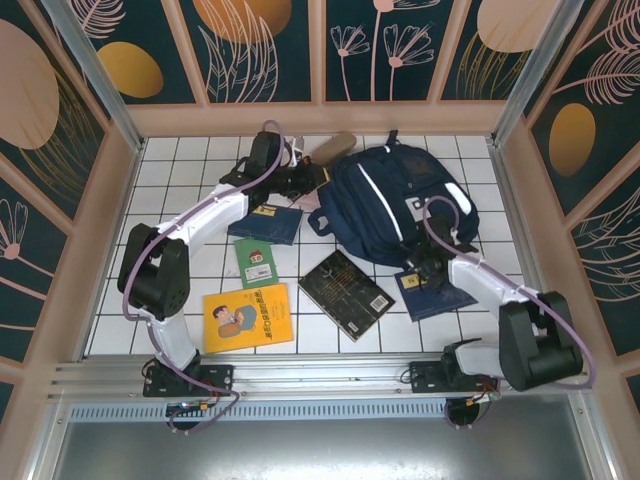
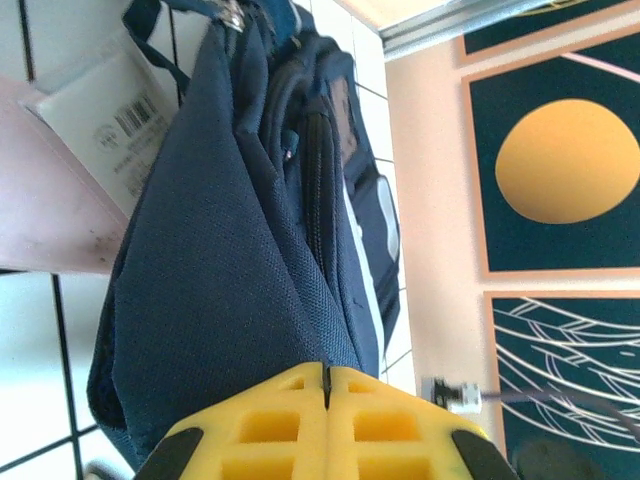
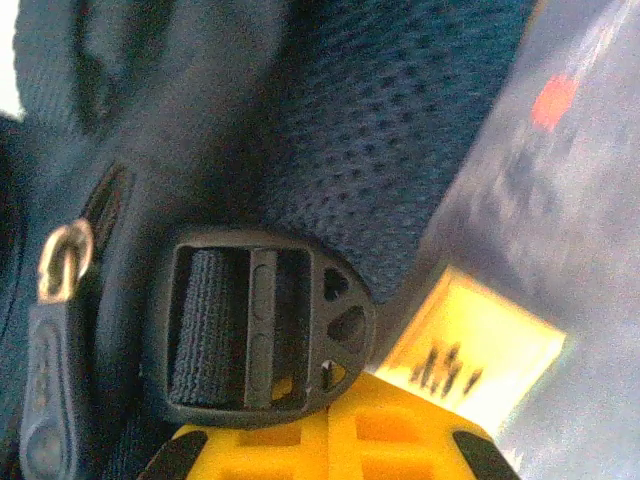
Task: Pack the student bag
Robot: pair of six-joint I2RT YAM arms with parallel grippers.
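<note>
The left gripper (image 2: 325, 378) clamps a fold of the large navy-blue fabric backpack (image 1: 380, 180), while the right gripper (image 3: 326, 430) (yellow pads (image 3: 390, 440) closed together) sits at its black plastic buckle (image 3: 262, 330).

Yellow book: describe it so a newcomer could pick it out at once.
Start at the big navy backpack at the far side of the tiled table, then come to the near left. The yellow book lies flat there, just nearer than a small green book. It alone has a bright yellow cover.

Both arms reach forward, left hand (image 2: 326, 378) and right hand (image 3: 328, 415) each closed tight.
</note>
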